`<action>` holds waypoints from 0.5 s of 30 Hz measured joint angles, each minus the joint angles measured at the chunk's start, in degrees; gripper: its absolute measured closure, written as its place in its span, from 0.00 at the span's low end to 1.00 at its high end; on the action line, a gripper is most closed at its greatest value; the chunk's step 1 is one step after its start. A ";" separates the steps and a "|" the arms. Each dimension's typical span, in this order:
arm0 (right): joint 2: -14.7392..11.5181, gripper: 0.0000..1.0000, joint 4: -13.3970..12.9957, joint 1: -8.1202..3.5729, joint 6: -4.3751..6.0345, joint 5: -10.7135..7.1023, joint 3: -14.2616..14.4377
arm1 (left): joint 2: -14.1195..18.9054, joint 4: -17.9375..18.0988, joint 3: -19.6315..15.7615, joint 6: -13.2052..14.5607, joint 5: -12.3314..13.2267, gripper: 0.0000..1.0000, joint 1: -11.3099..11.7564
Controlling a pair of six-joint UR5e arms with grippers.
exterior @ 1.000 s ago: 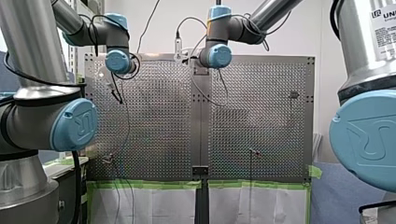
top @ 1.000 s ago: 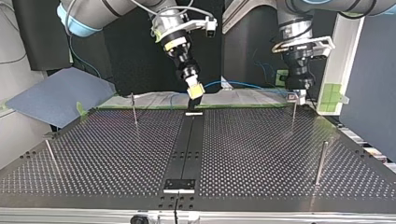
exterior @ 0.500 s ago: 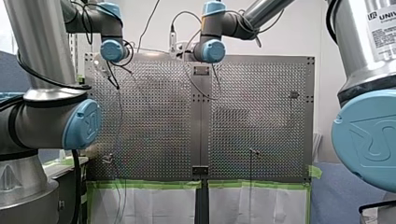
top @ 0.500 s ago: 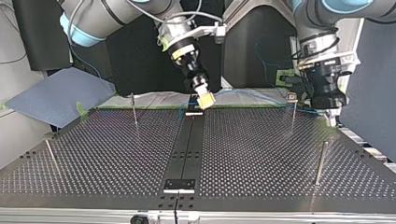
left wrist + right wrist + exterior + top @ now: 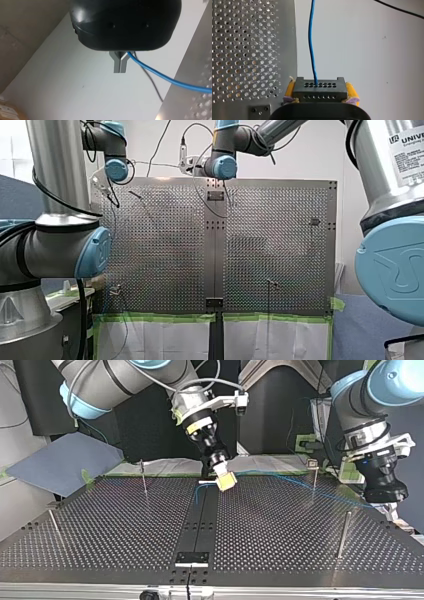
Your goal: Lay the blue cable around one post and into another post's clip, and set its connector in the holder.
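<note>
Blue cable [image 5: 310, 37] runs slack across the top view's right: your right gripper [image 5: 321, 90] clamps its connector [image 5: 320, 87], your left gripper [image 5: 119, 66] pinches it.

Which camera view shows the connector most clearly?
The right wrist view: the connector is close, clamped between my right gripper's yellow pads, the cable entering it. The top view shows only the pads around it; the other views do not show it.
</note>
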 joint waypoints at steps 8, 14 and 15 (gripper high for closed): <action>3.13 1.00 1.00 0.15 0.16 -0.54 -3.36 | -3.25 0.14 3.51 0.03 0.78 1.00 3.11; 5.06 1.00 1.61 0.18 0.27 -0.71 -5.87 | -4.18 0.06 6.43 0.54 1.19 1.00 3.58; 5.36 1.00 1.80 0.18 0.29 -0.72 -6.27 | -4.28 0.04 7.02 0.54 1.20 1.00 3.60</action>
